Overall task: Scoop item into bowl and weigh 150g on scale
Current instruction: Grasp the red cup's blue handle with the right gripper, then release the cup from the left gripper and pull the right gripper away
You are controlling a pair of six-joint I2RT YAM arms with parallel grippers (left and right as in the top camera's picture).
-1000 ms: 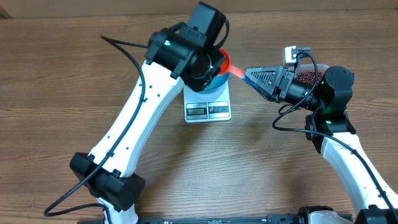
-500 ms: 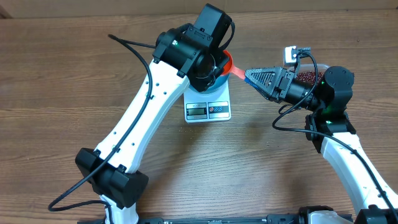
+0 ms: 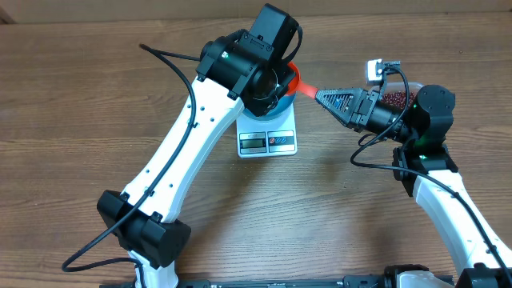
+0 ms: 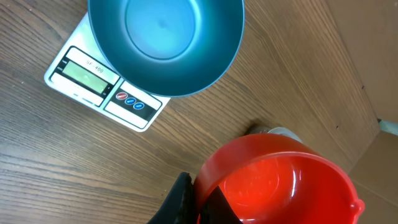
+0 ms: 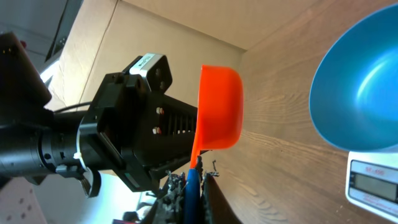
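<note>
The blue bowl (image 4: 165,43) stands empty on the white scale (image 4: 87,74). Just beside it an empty red scoop (image 4: 280,180) hangs in the air. My left gripper (image 4: 198,199) is shut on the scoop's rim. In the right wrist view the scoop (image 5: 221,109) shows side-on, its thin handle running down between the jaws of my right gripper (image 5: 196,183), which is shut on it. From overhead the left arm covers most of the bowl (image 3: 282,104), and the right gripper (image 3: 322,97) meets the scoop's handle right of the scale (image 3: 268,142). The beans (image 3: 394,98) lie behind the right arm.
A clear tub (image 3: 392,90) holds the beans at the right, partly behind the right wrist. A cardboard wall (image 4: 373,56) borders the far side of the wooden table (image 3: 80,120). Cables trail from both arms.
My right gripper has closed on the scoop's handle. The left arm shifted slightly right early on, still holding the scoop's rim.
</note>
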